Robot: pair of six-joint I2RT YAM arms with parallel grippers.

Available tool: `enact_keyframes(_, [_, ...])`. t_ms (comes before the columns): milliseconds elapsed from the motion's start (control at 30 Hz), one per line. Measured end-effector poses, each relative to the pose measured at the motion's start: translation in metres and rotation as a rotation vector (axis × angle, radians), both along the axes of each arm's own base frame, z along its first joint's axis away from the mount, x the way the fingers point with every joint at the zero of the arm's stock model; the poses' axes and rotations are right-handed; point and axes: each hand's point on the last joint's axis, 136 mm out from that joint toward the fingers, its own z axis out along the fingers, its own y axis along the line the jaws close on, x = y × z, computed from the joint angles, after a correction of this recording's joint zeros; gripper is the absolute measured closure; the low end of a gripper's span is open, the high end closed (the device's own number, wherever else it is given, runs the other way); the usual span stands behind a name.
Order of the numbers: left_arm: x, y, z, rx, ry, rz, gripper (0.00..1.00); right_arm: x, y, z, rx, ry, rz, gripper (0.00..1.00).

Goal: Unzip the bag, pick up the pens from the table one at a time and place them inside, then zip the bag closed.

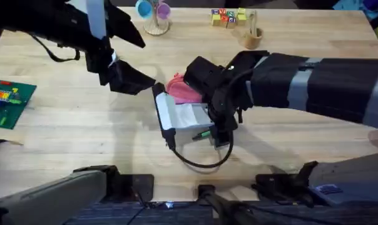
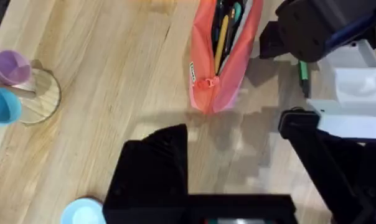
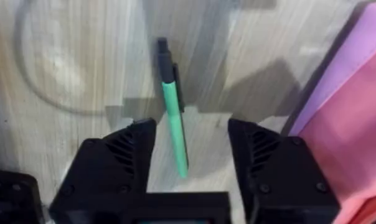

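The plank table (image 1: pixel 64 150) carries everything; my right arm reaches in from the right across its middle, my left arm from the upper left. Beside my right arm lies the pink-red pencil pouch (image 2: pixel 220 56) — zipper already open along its top, pull tab near the end that faces my left wrist, a yellow pencil and other sticks visible inside. My right gripper (image 3: pixel 191 165) hangs directly over the slim green pen (image 3: pixel 172 109), which lies flat on the wood just beside the pouch; its jaws stand apart, one black finger on each side of the barrel, not yet touching it. The pen's dark tip points away from the fingers.

To do this pickup well, I judge I should descend straight until the fingertips nearly meet the wood, then close across the barrel near its middle, so that the pen lifts level rather than swinging — and keep clear of the pouch fabric alongside. My left gripper (image 2: pixel 238 174), well short of the pouch's zipper end, holds nothing; its fingers are spread.
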Motion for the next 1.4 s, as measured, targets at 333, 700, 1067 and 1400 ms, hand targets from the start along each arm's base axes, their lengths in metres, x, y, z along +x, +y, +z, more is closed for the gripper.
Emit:
enact_keyframes(333, [0.0, 0.0, 0.0, 0.0, 0.0, 0.0, 0.007, 0.001, 0.001, 0.0, 0.003, -0.004, -0.021, 0.668])
enact_keyframes(700, [0.0, 0.0, 0.0, 0.0, 0.0, 0.0, 0.007, 0.0, 0.001, 0.001, 0.005, -0.002, -0.023, 0.96])
enact_keyframes(1067, [0.0, 0.0, 0.0, 0.0, 0.0, 0.0, 0.007, 0.0, 0.0, 0.003, 0.008, -0.003, -0.023, 0.971])
enact_keyframes(1400, [0.0, 0.0, 0.0, 0.0, 0.0, 0.0, 0.007, -0.024, -0.019, 0.006, -0.016, 0.052, -0.013, 0.968])
